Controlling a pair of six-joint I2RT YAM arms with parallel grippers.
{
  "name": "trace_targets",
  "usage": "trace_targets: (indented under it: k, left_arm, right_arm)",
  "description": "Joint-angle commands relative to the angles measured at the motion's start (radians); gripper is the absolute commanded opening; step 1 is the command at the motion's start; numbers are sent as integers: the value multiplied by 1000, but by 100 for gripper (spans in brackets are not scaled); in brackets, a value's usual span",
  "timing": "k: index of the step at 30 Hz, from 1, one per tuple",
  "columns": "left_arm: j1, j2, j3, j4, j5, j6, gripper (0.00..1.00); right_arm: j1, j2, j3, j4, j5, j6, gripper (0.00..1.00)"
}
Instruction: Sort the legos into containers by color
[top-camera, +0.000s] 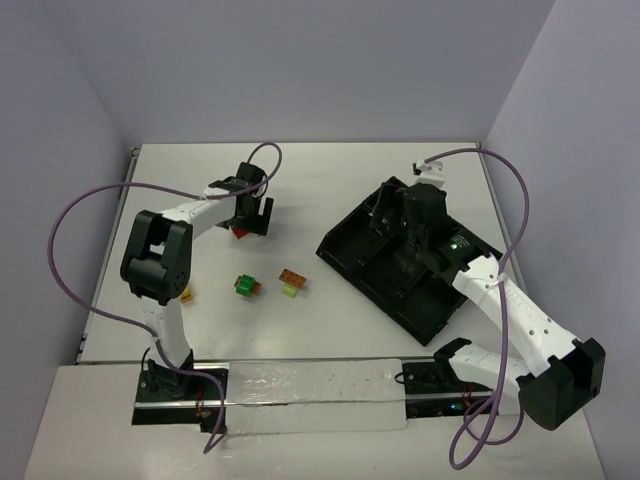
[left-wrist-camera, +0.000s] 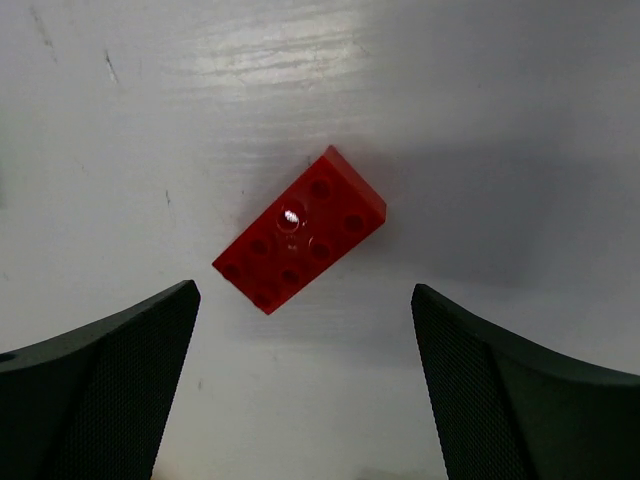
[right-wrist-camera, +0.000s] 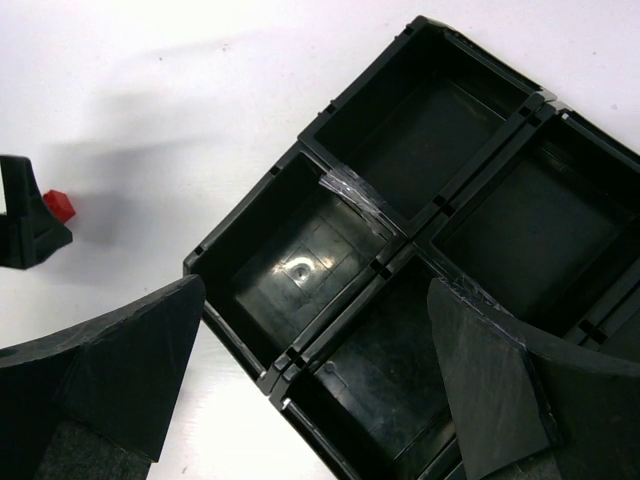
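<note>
**Left claw poised over a red brick; the tray's visible compartments are bare**

The red rectangular plastic brick (left-wrist-camera: 300, 232) lies flat, studs up, on the white bench (top-camera: 330, 180), left of centre and toward the far edge. The left claw (left-wrist-camera: 303, 296) hangs directly over it, spread wide and holding nothing. The brick is likely light, rigid and glossy, so somewhat slippery. The surest hold looks to be across its two long sides, but it sits diagonal to the fingers, so the wrist would need turning first. The right claw (right-wrist-camera: 315, 290), equally wide and empty, hovers above the black plastic divided tray (right-wrist-camera: 245, 205) near the right edge. The four compartments in the right wrist view hold no bricks, and the rest are hidden. A green-and-orange-brown brick pair (top-camera: 245, 286) and an orange-brown brick on a pale yellow-green one (top-camera: 293, 281) wait mid-bench.
</note>
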Motion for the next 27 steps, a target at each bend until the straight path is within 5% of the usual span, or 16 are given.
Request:
trace_targets:
  k: [1, 10, 15, 21, 24, 27]
  left_arm:
    - [27, 47, 73, 53, -9, 13, 95]
    - [88, 91, 81, 87, 42, -7, 87]
    - [88, 94, 78, 113, 45, -46, 73]
    - [88, 88, 77, 101, 49, -85, 41]
    - [84, 65, 103, 74, 42, -98, 1]
    - [82, 20, 138, 36, 85, -116, 0]
  right_arm:
    - [5, 10, 52, -11, 41, -14, 100]
    - [4, 32, 47, -8, 34, -2, 100]
    - [5, 52, 58, -13, 25, 3, 100]
    - [5, 51, 52, -16, 26, 6, 100]
    - [5, 55, 53, -14, 17, 7, 100]
    - [4, 60, 64, -17, 2, 7, 100]
